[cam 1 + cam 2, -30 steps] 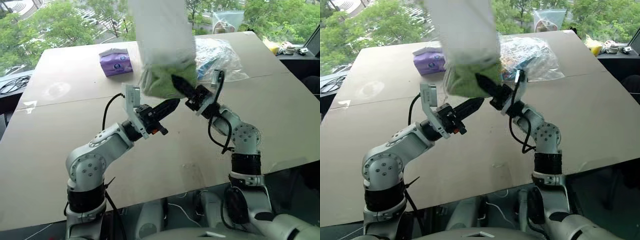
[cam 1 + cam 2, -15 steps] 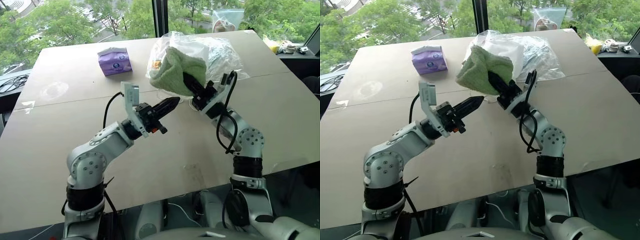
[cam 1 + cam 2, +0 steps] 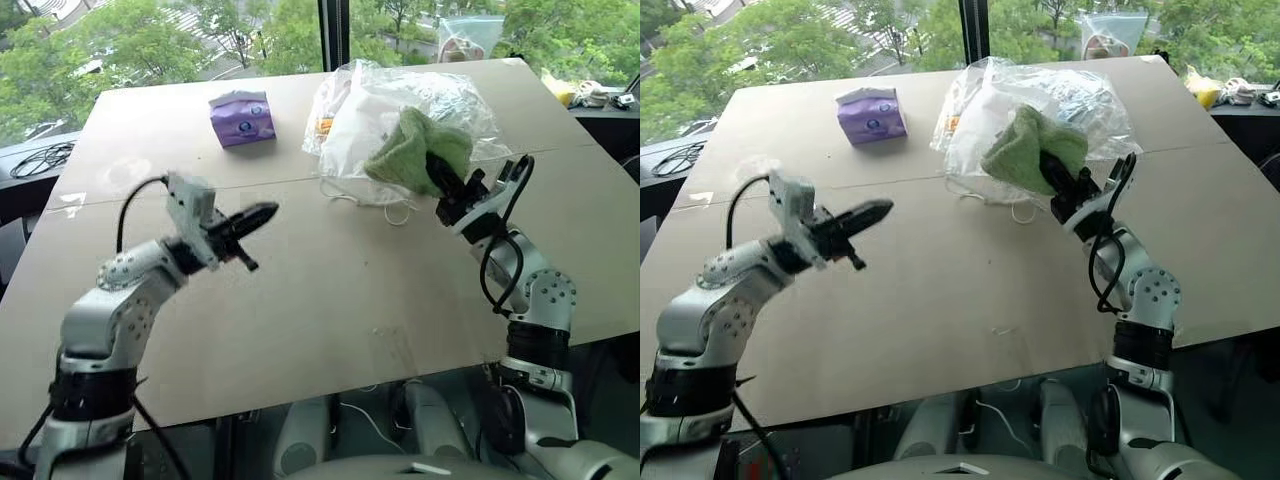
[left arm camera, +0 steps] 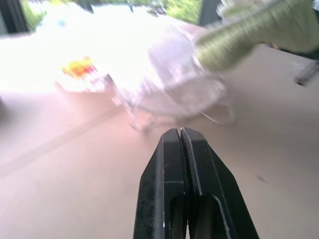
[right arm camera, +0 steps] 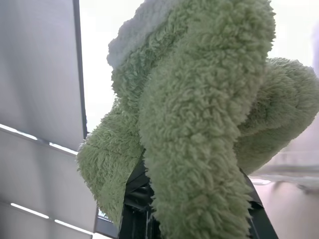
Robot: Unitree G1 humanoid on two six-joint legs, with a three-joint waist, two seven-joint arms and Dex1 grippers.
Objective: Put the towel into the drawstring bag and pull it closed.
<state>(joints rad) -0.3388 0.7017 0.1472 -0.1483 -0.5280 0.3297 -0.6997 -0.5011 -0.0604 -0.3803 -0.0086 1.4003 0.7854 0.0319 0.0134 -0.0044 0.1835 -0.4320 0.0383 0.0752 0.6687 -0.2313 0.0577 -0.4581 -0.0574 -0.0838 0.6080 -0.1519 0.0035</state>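
Two grippers. Left gripper (image 3: 262,213) near left, jaws together, empty. Right gripper (image 3: 437,172) clamped on one towel (image 3: 405,152), bunched, raised above tabletop (image 3: 330,300). One drawstring bag (image 3: 355,140) behind, crumpled. One purple packet (image 3: 241,118) far left.

Thick, fluffy green terry towel (image 3: 408,150), matt and rough-piled, clamped in smooth black plastic-looking fingers (image 3: 441,172) of the right gripper (image 3: 437,168). Thin translucent white fabric bag (image 3: 355,130) with fine cord, beside crinkly glossy clear plastic bag (image 3: 455,98). Matt brown board-like table (image 3: 330,300); purple soft pack (image 3: 241,117) with slight sheen.
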